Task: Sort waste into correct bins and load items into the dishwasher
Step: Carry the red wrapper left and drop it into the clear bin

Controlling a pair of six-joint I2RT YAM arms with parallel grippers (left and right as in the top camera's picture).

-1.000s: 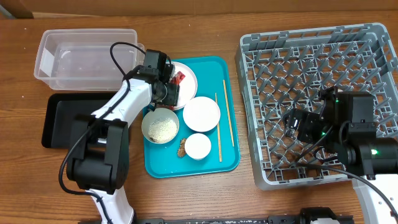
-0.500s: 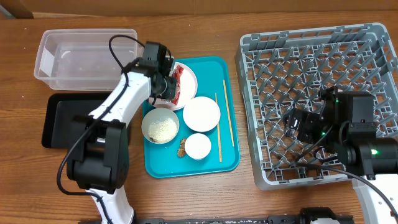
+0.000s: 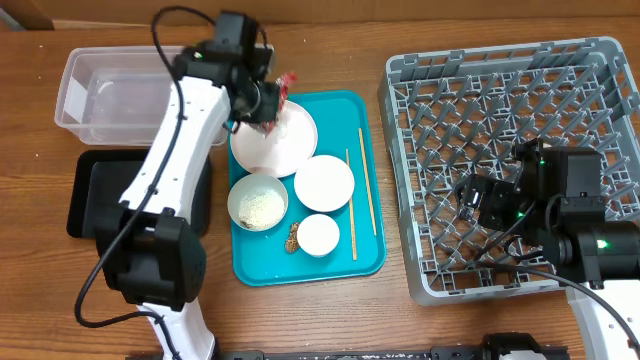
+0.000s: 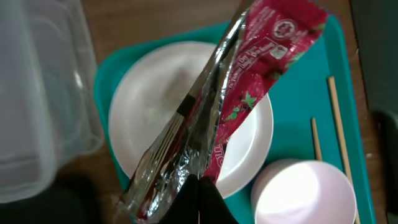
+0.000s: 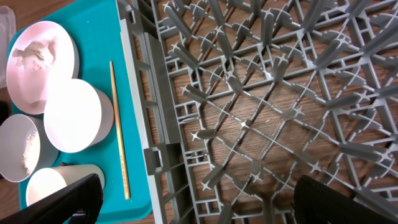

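My left gripper point(image 3: 264, 101) is shut on the crinkled red snack wrapper point(image 3: 286, 79), which hangs lifted above the white plate point(image 3: 276, 143). In the left wrist view the wrapper point(image 4: 252, 78) stretches away from my closed fingertips point(image 4: 202, 190) over the plate point(image 4: 146, 118). A rice bowl point(image 3: 258, 204), a larger white bowl point(image 3: 324, 183), a small cup point(image 3: 320, 235), a brown scrap point(image 3: 293, 237) and two chopsticks point(image 3: 367, 180) lie on the teal tray point(image 3: 345, 108). My right gripper point(image 5: 205, 208) stands open over the grey dish rack point(image 5: 249, 93), holding nothing.
The clear tub point(image 3: 130, 85) stands at the back left, close beside my left gripper. In front of it lies the black tray point(image 3: 90, 195). The dish rack point(image 3: 500, 150) fills the right side, its left wall next to the teal tray.
My left gripper has shut on the red wrapper and lifted it off the plate, moving back toward the tub. The right arm has not moved.
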